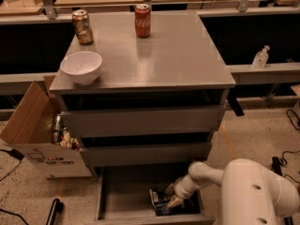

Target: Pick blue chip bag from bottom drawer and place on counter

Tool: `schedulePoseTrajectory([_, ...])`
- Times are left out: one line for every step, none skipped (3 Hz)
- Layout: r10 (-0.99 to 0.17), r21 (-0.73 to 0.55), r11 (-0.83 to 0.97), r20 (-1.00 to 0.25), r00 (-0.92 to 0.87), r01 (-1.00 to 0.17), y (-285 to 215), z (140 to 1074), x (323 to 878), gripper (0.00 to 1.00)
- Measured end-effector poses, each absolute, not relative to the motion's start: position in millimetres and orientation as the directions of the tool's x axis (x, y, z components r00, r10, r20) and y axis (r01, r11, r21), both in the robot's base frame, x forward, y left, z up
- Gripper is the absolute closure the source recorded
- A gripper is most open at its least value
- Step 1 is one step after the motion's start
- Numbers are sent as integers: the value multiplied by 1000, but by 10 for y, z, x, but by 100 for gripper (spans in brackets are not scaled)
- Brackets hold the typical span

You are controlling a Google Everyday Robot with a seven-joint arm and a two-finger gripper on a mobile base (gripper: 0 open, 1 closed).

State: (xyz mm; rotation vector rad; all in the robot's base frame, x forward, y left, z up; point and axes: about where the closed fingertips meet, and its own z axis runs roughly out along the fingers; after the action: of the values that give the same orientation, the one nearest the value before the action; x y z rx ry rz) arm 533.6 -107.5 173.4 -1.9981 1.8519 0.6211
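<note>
The bottom drawer is pulled open at the foot of the grey cabinet. The blue chip bag lies crumpled on the drawer floor at its front right. My gripper reaches down into the drawer from the right and sits against the bag's right edge, partly covering it. My white arm fills the lower right corner. The counter caps the cabinet above.
On the counter stand a red soda can, a brown-gold can and a white bowl. An open cardboard box of litter sits left of the cabinet. A sanitizer bottle stands on the right ledge. Two shut drawer fronts are above.
</note>
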Motion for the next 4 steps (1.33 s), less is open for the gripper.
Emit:
schedulePoseTrajectory([-819, 3, -120, -565, 97, -993, -1060, 1773, 5392, 31])
schedulePoseTrajectory([-808, -2, -151, -575, 125, -988, -1026, 1621, 5383, 1])
schedulePoseTrajectory([-811, 5, -164, -570, 132, -986, -1018, 1510, 5356, 32])
schedulePoseTrajectory([-812, 8, -167, -569, 133, -986, -1026, 1459, 5340, 49])
